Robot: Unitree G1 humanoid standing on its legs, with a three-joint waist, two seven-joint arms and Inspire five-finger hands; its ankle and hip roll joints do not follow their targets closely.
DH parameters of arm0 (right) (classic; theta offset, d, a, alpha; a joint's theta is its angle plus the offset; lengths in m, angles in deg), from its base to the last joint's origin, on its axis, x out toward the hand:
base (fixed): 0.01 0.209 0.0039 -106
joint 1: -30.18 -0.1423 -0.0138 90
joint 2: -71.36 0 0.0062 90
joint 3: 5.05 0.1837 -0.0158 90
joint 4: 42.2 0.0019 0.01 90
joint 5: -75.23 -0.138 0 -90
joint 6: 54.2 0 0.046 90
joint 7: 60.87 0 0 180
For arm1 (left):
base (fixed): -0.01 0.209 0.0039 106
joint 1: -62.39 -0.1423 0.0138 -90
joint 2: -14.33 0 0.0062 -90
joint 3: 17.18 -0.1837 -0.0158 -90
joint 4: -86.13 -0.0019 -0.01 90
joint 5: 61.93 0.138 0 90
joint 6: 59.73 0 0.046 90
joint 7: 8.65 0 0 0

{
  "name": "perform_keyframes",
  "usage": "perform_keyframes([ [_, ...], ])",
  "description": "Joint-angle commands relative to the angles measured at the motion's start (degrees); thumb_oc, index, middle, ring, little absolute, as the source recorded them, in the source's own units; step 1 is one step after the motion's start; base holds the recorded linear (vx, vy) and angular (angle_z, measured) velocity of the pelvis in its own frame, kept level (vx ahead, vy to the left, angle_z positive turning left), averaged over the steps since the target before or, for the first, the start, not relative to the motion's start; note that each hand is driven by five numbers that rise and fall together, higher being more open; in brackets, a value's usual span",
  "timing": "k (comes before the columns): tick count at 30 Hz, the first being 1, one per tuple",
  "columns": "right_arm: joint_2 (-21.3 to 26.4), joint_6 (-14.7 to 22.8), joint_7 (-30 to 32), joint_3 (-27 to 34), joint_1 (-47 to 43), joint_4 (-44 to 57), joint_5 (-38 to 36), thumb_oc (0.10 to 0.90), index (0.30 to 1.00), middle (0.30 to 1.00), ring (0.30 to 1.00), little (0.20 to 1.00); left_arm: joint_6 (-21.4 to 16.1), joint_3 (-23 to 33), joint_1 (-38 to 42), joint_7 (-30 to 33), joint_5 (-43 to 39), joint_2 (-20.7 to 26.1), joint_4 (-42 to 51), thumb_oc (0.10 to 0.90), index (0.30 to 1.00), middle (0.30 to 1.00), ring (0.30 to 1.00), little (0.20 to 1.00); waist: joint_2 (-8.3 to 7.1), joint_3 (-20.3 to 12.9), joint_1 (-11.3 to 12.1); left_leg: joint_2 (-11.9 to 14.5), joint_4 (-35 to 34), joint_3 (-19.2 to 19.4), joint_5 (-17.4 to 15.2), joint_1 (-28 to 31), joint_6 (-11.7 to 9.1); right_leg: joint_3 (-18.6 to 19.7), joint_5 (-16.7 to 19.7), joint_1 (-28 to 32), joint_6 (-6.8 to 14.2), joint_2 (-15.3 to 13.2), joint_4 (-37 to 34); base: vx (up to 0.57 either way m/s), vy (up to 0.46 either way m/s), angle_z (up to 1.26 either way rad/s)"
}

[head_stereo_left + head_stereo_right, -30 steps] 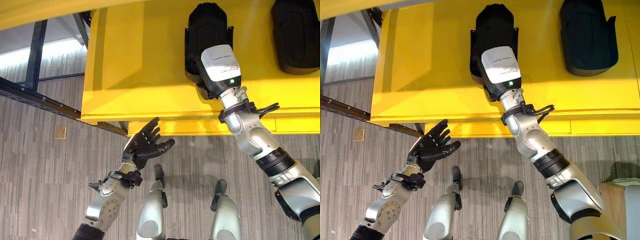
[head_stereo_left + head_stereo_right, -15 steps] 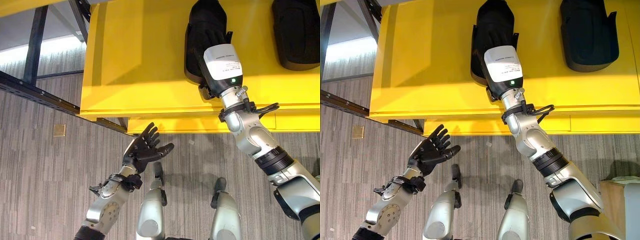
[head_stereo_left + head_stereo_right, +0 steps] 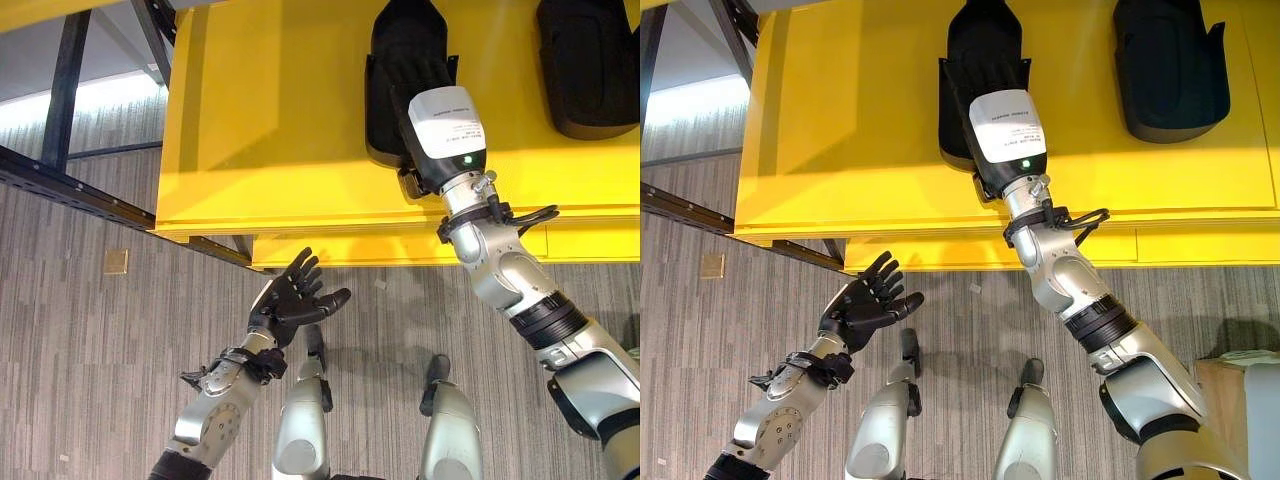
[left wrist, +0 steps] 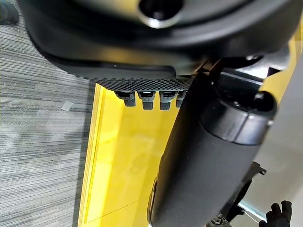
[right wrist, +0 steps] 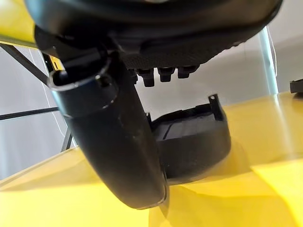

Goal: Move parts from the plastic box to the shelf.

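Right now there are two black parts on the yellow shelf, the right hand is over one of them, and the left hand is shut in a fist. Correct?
Not quite. The left hand is open, fingers spread, as the left eye view shows. The rest holds: two black parts on the yellow shelf, the right hand over one.

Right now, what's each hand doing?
Left hand: open, holding nothing, raised in front of the yellow shelf.
Right hand: over the black part on the shelf; cannot tell whether it grips it.
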Motion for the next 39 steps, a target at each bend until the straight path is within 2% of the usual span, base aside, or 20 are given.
perform_keyframes([
  [1,0.24,1.48,3.88,-0.8,-14.89,1.33,0.19,0.9,1.0,1.0,1.0,1.0,-3.09,-0.09,2.85,-1.05,0.34,1.36,6.19,0.9,1.0,1.0,1.0,1.0,-0.95,0.05,1.51,0.76,1.03,-3.57,-4.93,3.43,-1.84,-1.6,-0.26,0.2,-6.28,7.45,-3.78,0.0,0.0,0.0],
  [4,0.41,2.87,1.45,-0.84,-14.75,1.73,0.0,0.9,1.0,1.0,1.0,1.0,-3.07,0.06,2.73,-1.45,0.52,1.36,6.0,0.9,1.0,1.0,1.0,1.0,-1.08,-0.01,1.5,0.77,1.11,-3.56,-5.07,3.49,-1.82,-1.64,-0.28,0.18,-6.26,7.38,-3.59,0.0,0.0,0.0],
  [10,1.14,1.96,-2.71,-2.23,-14.98,3.07,-0.08,0.9,1.0,1.0,1.0,1.0,-2.02,0.25,2.59,-2.07,1.31,1.86,6.36,0.9,1.0,1.0,1.0,1.0,-1.39,-0.21,1.43,0.82,1.04,-3.63,-5.19,3.57,-1.83,-1.41,-0.21,0.39,-6.19,7.43,-3.85,0.0,0.0,0.0],
  [16,1.14,4.89,-0.57,-1.97,-14.3,4.05,-2.33,0.9,1.0,1.0,1.0,1.0,-2.18,0.6,2.42,-1.92,0.97,2.15,6.66,0.9,1.0,1.0,1.0,1.0,-1.46,-0.36,1.19,0.95,0.88,-3.44,-5.14,4.0,-1.85,-1.22,-0.08,0.64,-6.11,7.36,-4.04,0.0,0.0,0.0],
  [18,0.82,4.76,-0.16,-1.74,-14.01,4.65,-2.29,0.9,1.0,1.0,1.0,1.0,-1.94,0.54,2.44,-1.77,0.83,2.15,6.93,0.9,1.0,1.0,1.0,1.0,-1.43,-0.37,1.17,0.92,0.96,-3.45,-5.2,4.04,-1.81,-1.19,-0.09,0.65,-6.12,7.34,-3.98,0.0,0.0,0.0],
  [22,0.14,4.64,4.92,0.47,-13.17,6.94,-3.44,0.9,1.0,1.0,1.0,1.0,-2.51,0.02,2.17,-1.25,0.69,2.04,6.93,0.9,1.0,1.0,1.0,1.0,-1.28,-0.49,0.68,0.96,0.65,-3.32,-5.19,4.4,-1.85,-0.86,0.01,0.9,-6.19,7.56,-4.44,0.0,0.0,0.0],
  [28,0.04,3.69,1.74,2.02,-11.62,10.98,-3.84,0.9,1.0,1.0,1.0,1.0,-2.75,-0.23,2.18,-0.37,0.63,1.6,7.26,0.9,1.0,1.0,1.0,1.0,-1.22,-0.46,-0.08,0.94,0.5,-3.01,-5.41,4.69,-1.8,-0.27,0.02,0.79,-6.17,7.69,-4.49,0.0,0.009,-0.02],
  [33,0.26,3.35,1.87,2.96,-10.08,14.01,-4.71,0.9,1.0,1.0,1.0,1.0,-3.49,-0.15,2.05,-0.01,0.32,1.3,7.18,0.9,1.0,1.0,1.0,1.0,-1.1,-0.49,-0.83,1.05,0.42,-2.68,-5.29,5.04,-1.88,0.23,0.1,0.85,-6.2,7.76,-4.71,0.0,0.015,-0.05],
  [39,0.38,0.17,2.2,5.04,-8.07,16.77,-6.88,0.9,1.0,1.0,1.0,1.0,-3.78,0.0,1.85,0.64,0.18,0.73,7.45,0.9,1.0,1.0,1.0,1.0,-1.08,-0.64,-1.73,1.14,0.24,-2.39,-5.17,5.44,-1.98,0.87,0.28,0.98,-6.28,7.95,-5.18,0.0,0.008,-0.02],
])
